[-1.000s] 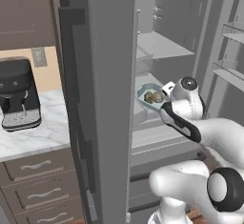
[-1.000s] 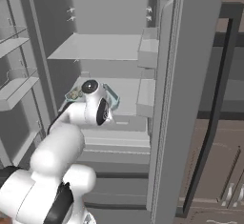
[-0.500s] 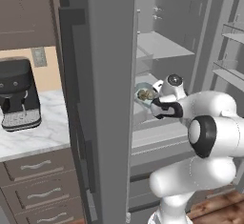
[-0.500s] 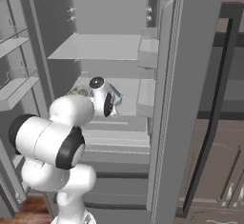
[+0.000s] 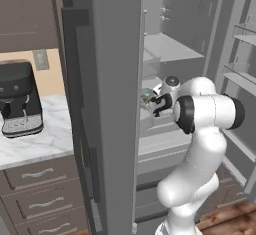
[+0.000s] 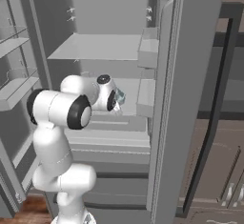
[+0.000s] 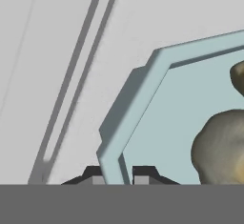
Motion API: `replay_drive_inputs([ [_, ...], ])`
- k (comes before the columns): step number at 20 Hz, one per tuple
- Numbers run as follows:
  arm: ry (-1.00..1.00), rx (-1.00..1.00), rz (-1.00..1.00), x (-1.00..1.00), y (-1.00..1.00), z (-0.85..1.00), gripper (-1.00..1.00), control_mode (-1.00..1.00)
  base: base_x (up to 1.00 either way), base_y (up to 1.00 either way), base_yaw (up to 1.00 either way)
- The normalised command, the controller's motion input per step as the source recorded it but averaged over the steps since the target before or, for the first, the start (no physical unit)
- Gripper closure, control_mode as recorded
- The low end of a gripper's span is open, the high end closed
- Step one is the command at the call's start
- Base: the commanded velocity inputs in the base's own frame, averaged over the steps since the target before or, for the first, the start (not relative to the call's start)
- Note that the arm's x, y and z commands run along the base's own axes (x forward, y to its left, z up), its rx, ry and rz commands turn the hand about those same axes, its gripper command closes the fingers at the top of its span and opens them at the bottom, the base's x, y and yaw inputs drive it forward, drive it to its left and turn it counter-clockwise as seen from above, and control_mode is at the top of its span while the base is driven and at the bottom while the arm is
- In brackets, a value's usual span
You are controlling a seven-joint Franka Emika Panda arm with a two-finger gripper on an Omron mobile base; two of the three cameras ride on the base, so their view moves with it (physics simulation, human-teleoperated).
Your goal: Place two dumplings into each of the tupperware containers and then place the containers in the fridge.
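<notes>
End effector (image 7: 119, 179) clamped on tupperware container (image 7: 157, 123) rim — two dumplings (image 7: 220, 147) seen beyond it, fridge (image 7: 57, 51) shelf beneath.

I see the fridge (image 5: 165, 49) open ahead of me, its pale shelves (image 6: 100, 46) stepped one above another. The middle shelf (image 7: 62, 51) spreads beneath my hand, pale grey with a darker groove running along it. The pale-blue tupperware container (image 7: 157, 123) is low over this shelf, its rim pinched by my gripper (image 7: 119, 175); whether its base touches, I cannot tell. Two dumplings (image 7: 219, 147) lie inside it. The upper shelf carries nothing I can make out.
</notes>
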Motion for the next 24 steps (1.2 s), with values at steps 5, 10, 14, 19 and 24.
replay_drive_inputs([
  [5, 0.00, 0.02, -0.07, 0.55, -0.24, -0.43, 1.00, -1.00, 0.00, 0.00, 0.00],
  [10, 0.00, 0.00, -0.08, 0.55, -0.08, -0.37, 1.00, -1.00, 0.00, 0.00, 0.00],
  [14, -0.01, 0.00, -0.07, 0.40, 0.11, -0.13, -1.00, -1.00, 0.00, 0.00, 0.00],
  [19, -0.10, 0.02, -0.02, 0.00, 0.05, 0.09, -1.00, -1.00, 0.00, 0.00, 0.00],
  [24, -0.22, 0.10, 0.02, -0.37, -0.01, 0.30, -1.00, -1.00, 0.00, 0.00, 0.00],
])
